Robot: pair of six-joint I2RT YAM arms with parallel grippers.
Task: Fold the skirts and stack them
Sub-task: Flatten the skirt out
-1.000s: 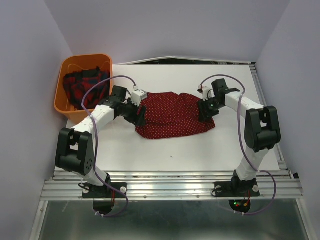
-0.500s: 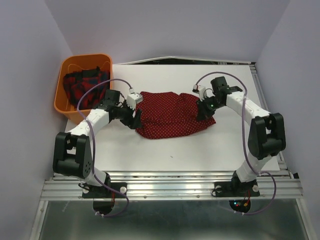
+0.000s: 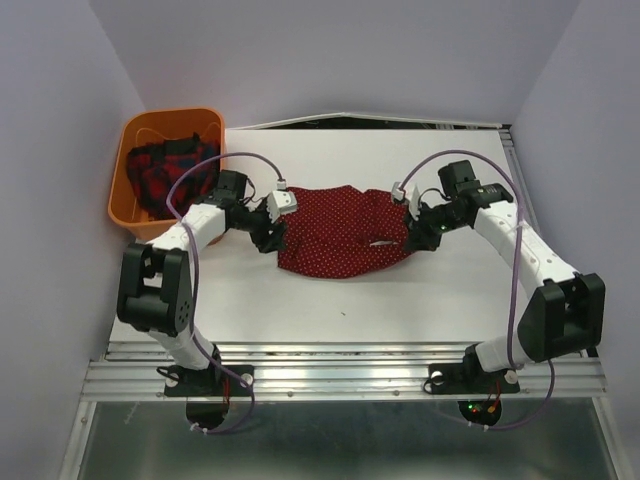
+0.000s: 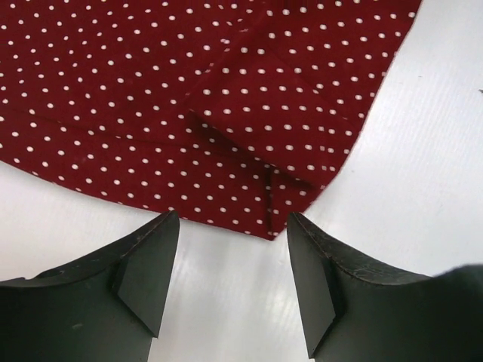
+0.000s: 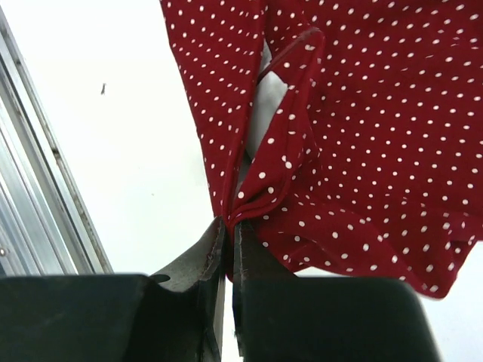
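The dark red polka-dot skirt (image 3: 340,232) lies spread on the white table between my two arms. My right gripper (image 3: 412,238) is shut on the skirt's right edge; in the right wrist view the cloth (image 5: 355,113) bunches into the closed jaws and lifts off the table. My left gripper (image 3: 272,232) is open and empty just off the skirt's left corner; in the left wrist view its fingers (image 4: 143,264) straddle bare table below the hem corner (image 4: 268,219). The plaid skirt (image 3: 165,168) lies crumpled in the orange basket.
The orange plastic basket (image 3: 122,200) stands at the table's far left. Metal rails (image 3: 340,365) run along the near edge. Grey walls close in the left, right and back.
My right gripper has swung outward and lifted the skirt's right edge, bunching it. My left gripper has shifted slightly along the skirt's left corner. The skirt looks narrower and more rounded.
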